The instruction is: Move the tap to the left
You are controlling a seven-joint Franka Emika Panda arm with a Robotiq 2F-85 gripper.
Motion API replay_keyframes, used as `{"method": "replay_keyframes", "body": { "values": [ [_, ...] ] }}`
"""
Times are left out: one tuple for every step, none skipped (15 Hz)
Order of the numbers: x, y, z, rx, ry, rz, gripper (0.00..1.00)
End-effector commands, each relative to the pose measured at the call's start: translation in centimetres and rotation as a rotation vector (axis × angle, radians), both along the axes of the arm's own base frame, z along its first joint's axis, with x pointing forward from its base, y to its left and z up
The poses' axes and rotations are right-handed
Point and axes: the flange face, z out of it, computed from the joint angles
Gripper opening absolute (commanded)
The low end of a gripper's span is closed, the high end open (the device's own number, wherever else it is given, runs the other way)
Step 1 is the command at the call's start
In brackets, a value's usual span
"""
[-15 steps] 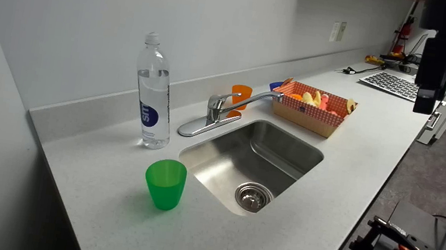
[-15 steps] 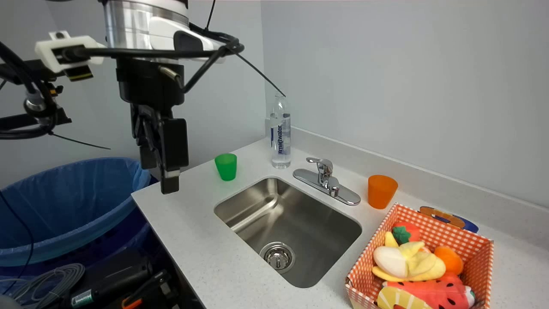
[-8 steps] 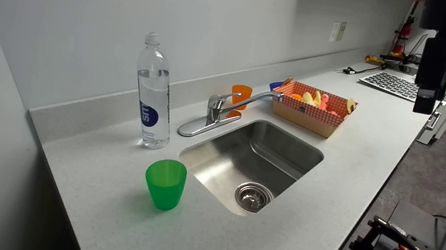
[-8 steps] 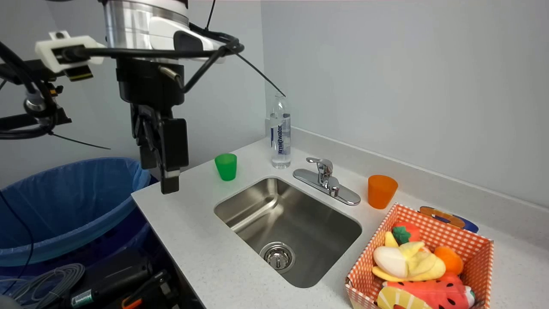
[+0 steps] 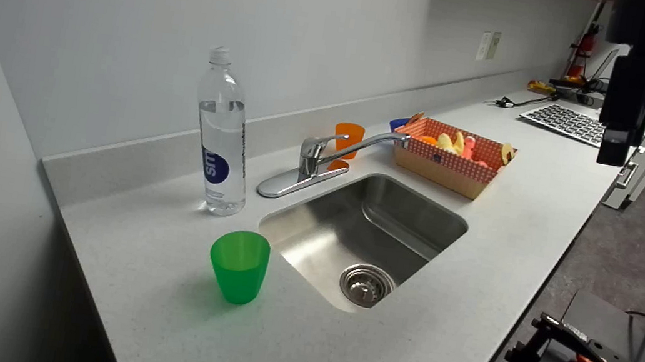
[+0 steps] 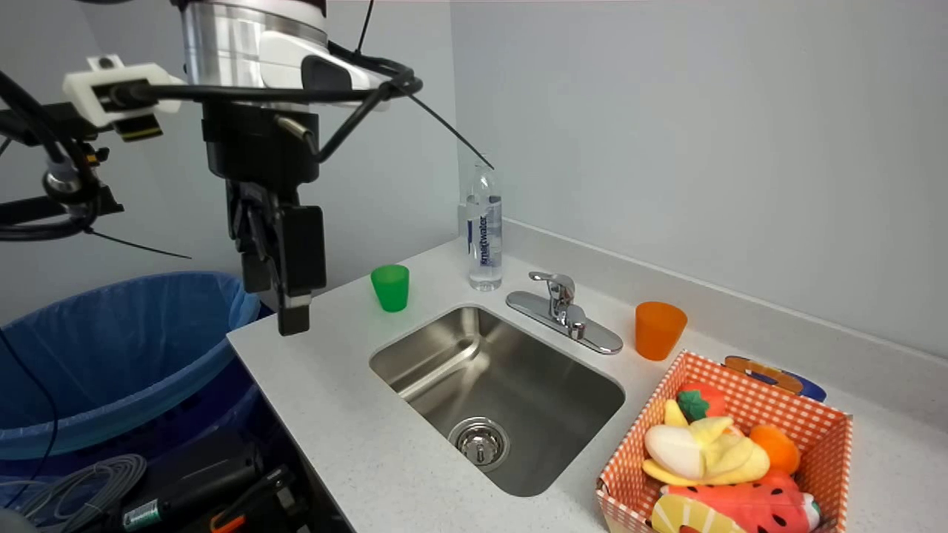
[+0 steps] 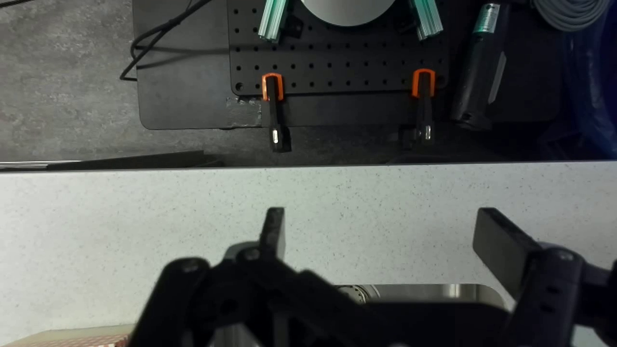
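Observation:
The tap is a chrome faucet with a flat base plate behind the sink. In an exterior view its long spout reaches right, and its tip overlaps the fruit box's near corner. In an exterior view the tap shows its spout foreshortened, pointing along the base plate toward the box. Its short lever lies above the spout. The tap is out of view in the wrist view. My gripper is open and empty, its fingers wide apart. It hangs high, away from the tap, on the counter's front-edge side of the sink.
A clear water bottle stands beside the tap's base. A green cup is near the sink's corner. An orange cup and a checked box of plush fruit stand on the spout's side. A wall runs behind the tap.

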Motion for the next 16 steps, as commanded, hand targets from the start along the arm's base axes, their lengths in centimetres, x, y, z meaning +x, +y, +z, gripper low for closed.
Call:
{"method": "replay_keyframes", "body": {
  "values": [
    [0.9, -0.1, 0.2, 0.004, -0.005, -0.006, 1.00],
    [1.3, -0.2, 0.2, 0.006, -0.005, -0.008, 1.00],
    [1.9, -0.2, 0.2, 0.008, -0.006, -0.010, 1.00],
    [2.4, -0.2, 0.2, 0.008, -0.010, -0.013, 1.00],
    [3.1, -0.3, 0.1, 0.011, -0.014, -0.016, 1.00],
    [3.9, -0.4, 0.0, 0.012, -0.020, -0.019, 1.00],
    [4.7, -0.4, 0.0, 0.016, -0.024, -0.025, 1.00],
    [5.8, -0.4, -0.3, 0.020, -0.030, -0.029, 1.00],
    [6.7, -0.5, -0.5, 0.022, -0.037, -0.033, 1.00],
    [7.9, -0.7, -0.7, 0.023, -0.044, -0.040, 1.00],
    [9.0, -0.9, -0.9, 0.021, -0.050, -0.046, 1.00],
    [10.3, -1.2, -1.2, 0.023, -0.057, -0.058, 1.00],
    [11.5, -1.4, -1.4, 0.022, -0.065, -0.069, 1.00],
    [12.7, -1.8, -1.7, 0.022, -0.070, -0.083, 1.00],
    [14.0, -2.2, -2.0, 0.020, -0.076, -0.101, 1.00],
    [15.3, -2.7, -2.3, 0.016, -0.081, -0.118, 1.00]
  ]
}}
